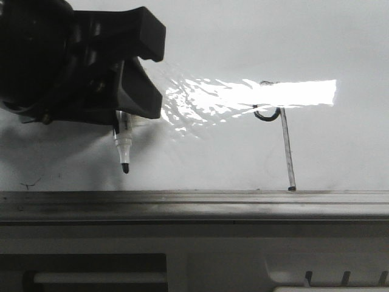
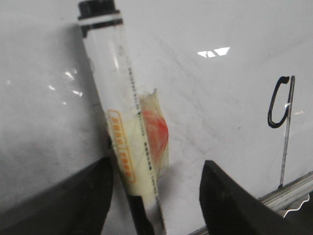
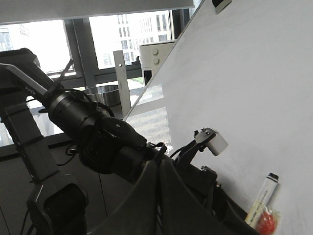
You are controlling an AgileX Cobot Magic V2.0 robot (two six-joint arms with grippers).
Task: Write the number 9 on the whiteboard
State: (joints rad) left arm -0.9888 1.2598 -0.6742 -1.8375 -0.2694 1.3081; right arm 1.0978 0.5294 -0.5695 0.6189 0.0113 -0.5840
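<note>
Glossy white-grey board surface fills the front view, and against it the left arm's black pincer is open around a white-barrelled marker with a dark tip, the tip hanging near the large whiteboard with its grey metal bottom rail; contact cannot be told. Well apart to the right stands the thin dark number 9, small loop above a long straight stem reaching the rail. The writing looks finished; only withdrawal seems left. The right pincer is closed.
</note>
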